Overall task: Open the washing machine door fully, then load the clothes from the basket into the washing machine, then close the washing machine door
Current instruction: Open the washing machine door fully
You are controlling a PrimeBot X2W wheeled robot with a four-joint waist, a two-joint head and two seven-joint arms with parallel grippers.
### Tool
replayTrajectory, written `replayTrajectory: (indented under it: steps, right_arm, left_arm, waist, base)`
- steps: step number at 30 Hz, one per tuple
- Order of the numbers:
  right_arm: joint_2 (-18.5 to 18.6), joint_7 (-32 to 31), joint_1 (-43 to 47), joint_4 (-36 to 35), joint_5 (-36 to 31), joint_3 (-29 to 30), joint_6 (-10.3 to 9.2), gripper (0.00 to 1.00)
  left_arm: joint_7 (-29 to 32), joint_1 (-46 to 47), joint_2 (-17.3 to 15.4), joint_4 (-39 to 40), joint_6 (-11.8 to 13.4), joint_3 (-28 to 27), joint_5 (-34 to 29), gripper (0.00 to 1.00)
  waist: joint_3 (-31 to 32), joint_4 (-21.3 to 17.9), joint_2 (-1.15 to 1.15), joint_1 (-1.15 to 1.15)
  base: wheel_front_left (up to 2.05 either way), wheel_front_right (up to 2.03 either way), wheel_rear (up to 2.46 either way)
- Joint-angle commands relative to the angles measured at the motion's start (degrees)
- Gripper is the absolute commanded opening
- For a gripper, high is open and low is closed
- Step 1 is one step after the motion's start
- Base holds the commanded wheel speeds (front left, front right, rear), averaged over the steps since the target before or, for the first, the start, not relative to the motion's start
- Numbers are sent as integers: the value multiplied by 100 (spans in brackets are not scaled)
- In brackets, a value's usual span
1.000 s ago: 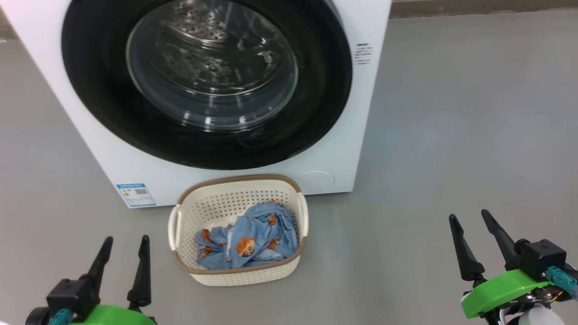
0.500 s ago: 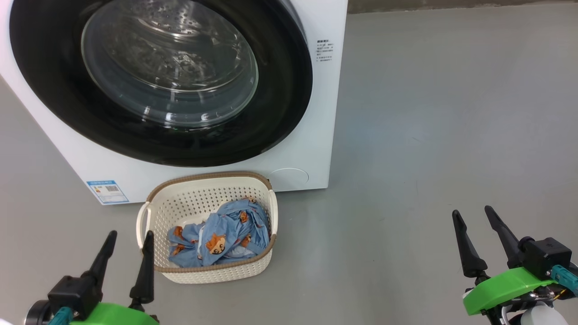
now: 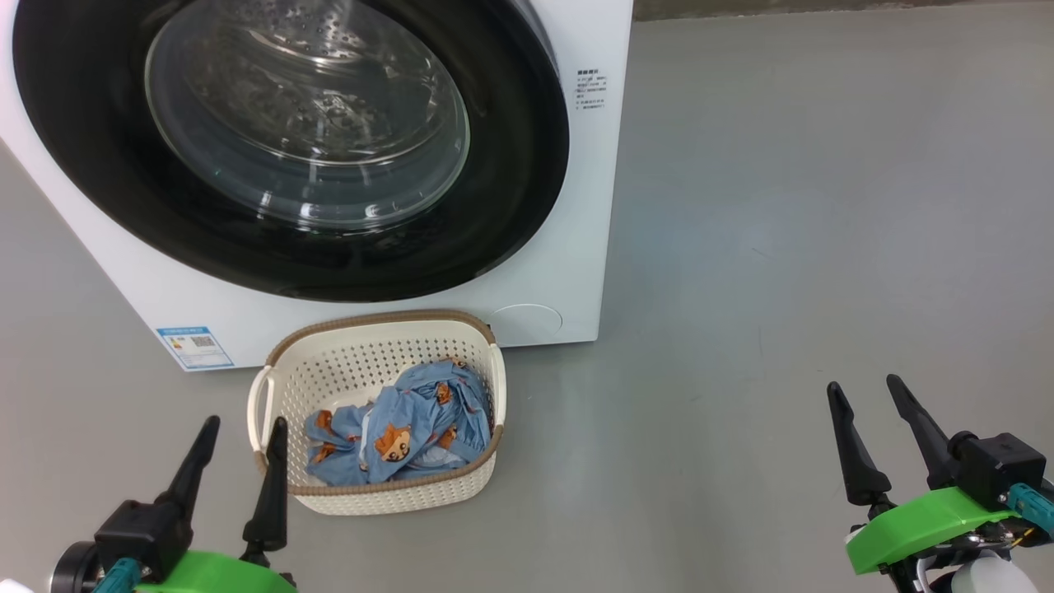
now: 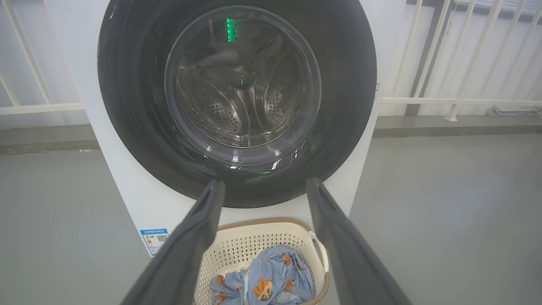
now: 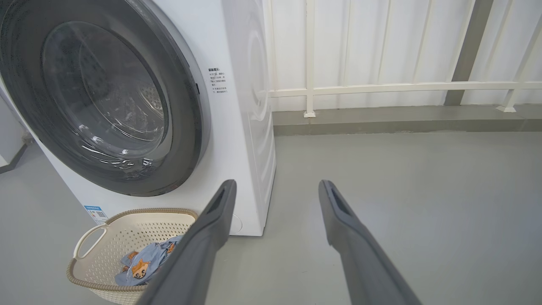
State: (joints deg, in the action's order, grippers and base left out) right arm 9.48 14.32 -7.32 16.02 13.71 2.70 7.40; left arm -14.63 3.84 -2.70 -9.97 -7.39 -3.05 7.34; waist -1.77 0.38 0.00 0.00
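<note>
Head view: the washing machine (image 3: 594, 206), white, fills the upper left of the frame. Its black-framed, clear-glass washing machine door (image 3: 510, 189) sits shut. At lower centre the basket (image 3: 395, 498) stands on the grey floor (image 3: 782, 247), just in front of the machine, and holds the clothes (image 3: 395, 432). The left pincer (image 3: 246, 422), lower left beside the basket's handle, and the right pincer (image 3: 863, 384), lower right, both gape wide and empty.
</note>
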Motion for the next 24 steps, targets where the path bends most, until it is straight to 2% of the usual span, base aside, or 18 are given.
replayTrajectory:
  steps: [1,13,21,24]
  right_arm:
    - [49,68,-163,-142,-34,-97,9,100]
    - [-147,68,-563,-186,44,144,9,100]
    - [-186,68,-1244,-194,714,206,9,100]
    - [-61,68,-1532,-173,840,188,9,100]
  left_arm:
    - [-37,140,-72,169,-10,-168,-47,100]
    - [-37,82,-57,265,-10,-141,-57,100]
    - [-37,31,-44,306,-10,1,-12,100]
    - [-37,29,-42,287,-10,57,11,100]
  waist:
    - [-2,5,0,0]
    - [-126,90,0,0]
    - [-237,200,0,0]
    - [-285,252,0,0]
  base:
    - [0,0,0]
    - [0,0,0]
    - [0,0,0]
    - [0,0,0]
